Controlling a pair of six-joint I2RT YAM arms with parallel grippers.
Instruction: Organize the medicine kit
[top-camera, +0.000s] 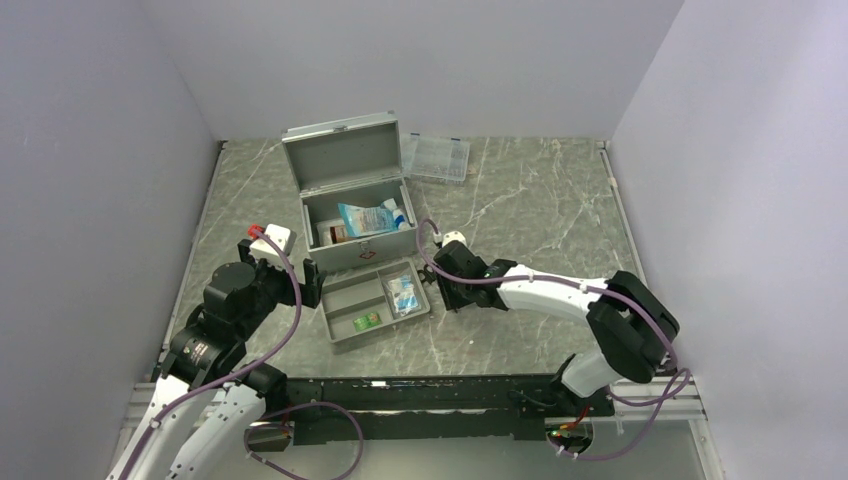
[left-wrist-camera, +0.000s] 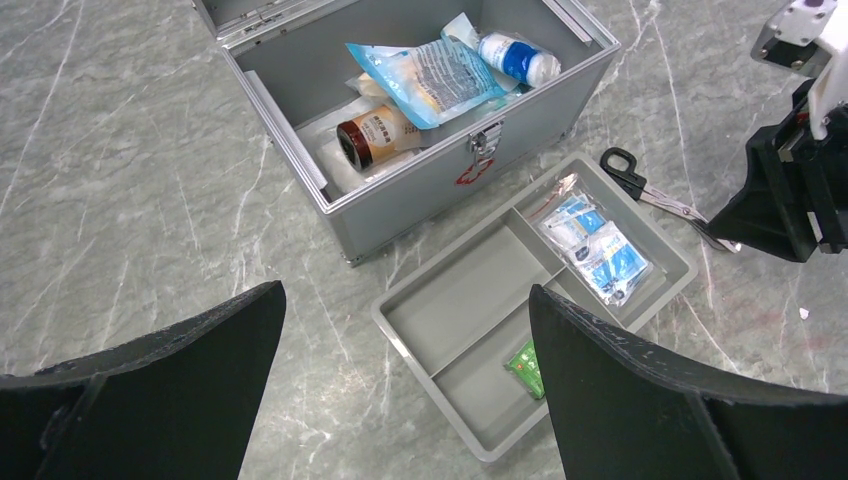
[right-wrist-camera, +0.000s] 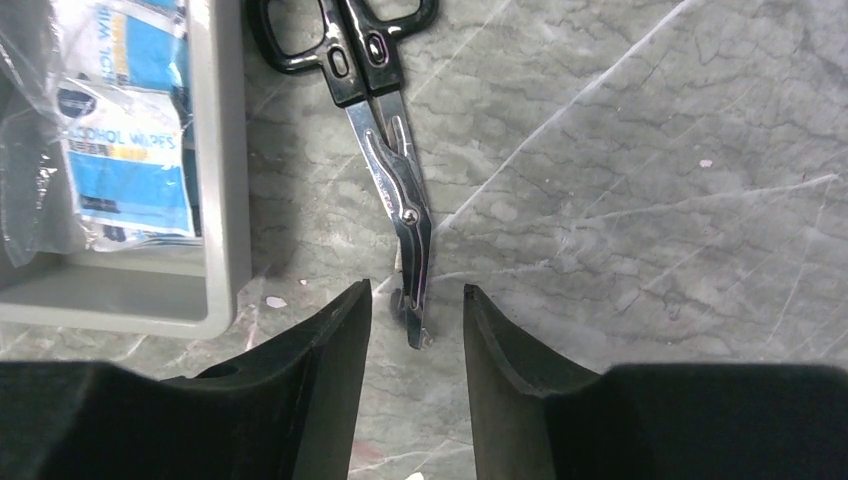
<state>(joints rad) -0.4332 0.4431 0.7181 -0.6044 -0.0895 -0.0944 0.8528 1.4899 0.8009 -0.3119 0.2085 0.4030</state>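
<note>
Medicine kit (left-wrist-camera: 400, 215): grey, red mark on front. Tray (left-wrist-camera: 430, 352): grey. Scissors (right-wrist-camera: 398, 190): blk handles, silver blades. Tabletop (right-wrist-camera: 650, 200): grey marble, pale veins. Wipes (right-wrist-camera: 125, 150): blue/wht.

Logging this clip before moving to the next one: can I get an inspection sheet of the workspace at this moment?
Surface: grey marbled table.
Job's things: medicine kit, lid open, supplies inside.
Clutter: divided tray holding wipes and a green packet; scissors beside it; clear case behind the kit.
Grippers: left gripper open, empty; right gripper open, straddling the scissors' tip.
Cables: purple cables along both arms.
Surroundings: plain walls on three sides.
</note>
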